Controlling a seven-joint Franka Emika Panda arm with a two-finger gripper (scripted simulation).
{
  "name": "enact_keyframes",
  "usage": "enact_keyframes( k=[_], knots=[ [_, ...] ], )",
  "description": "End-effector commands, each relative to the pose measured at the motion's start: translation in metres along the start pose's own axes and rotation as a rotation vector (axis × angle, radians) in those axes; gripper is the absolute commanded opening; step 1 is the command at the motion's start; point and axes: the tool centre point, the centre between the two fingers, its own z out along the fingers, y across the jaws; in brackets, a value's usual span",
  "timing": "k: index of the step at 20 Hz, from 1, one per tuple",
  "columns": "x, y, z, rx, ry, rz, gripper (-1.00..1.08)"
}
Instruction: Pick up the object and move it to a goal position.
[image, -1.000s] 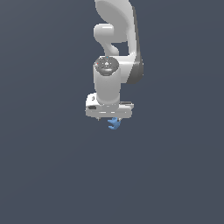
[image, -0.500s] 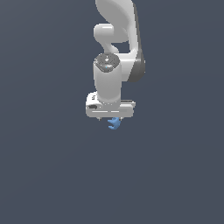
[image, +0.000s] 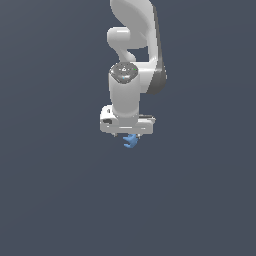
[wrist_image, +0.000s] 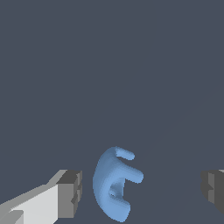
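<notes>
The object (image: 131, 141) is a tiny bright-blue piece with small prongs, lying on the dark grey floor just below the white hand. In the exterior view my gripper (image: 130, 135) points straight down over it, and the hand's body hides most of the fingers. In the wrist view the object (wrist_image: 113, 183) lies between the two grey pads, close to one fingertip (wrist_image: 70, 192) and well apart from the other. My gripper (wrist_image: 142, 191) is open, and a gap shows on each side of the object.
A plain dark grey floor (image: 60, 200) fills both views. The white arm (image: 132, 45) rises above the hand toward the top of the exterior view. Nothing else shows.
The hand has stayed at about the same height and its wrist has turned a little. The object has stayed where it was.
</notes>
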Motion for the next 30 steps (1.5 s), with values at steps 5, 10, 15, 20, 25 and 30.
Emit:
enact_keyframes(
  k=[5, 10, 15, 20, 25, 30],
  knots=[
    [-0.014, -0.006, 0.015, -0.003, 0.006, 0.094, 1.0],
    [-0.031, -0.011, 0.03, -0.006, 0.014, 0.2, 1.0],
    [-0.046, -0.015, 0.043, -0.008, 0.021, 0.292, 1.0],
    [-0.057, -0.017, 0.051, -0.008, 0.026, 0.352, 1.0],
    [-0.062, -0.018, 0.054, -0.009, 0.029, 0.381, 1.0],
    [-0.062, -0.018, 0.056, -0.009, 0.028, 0.379, 1.0]
  ],
)
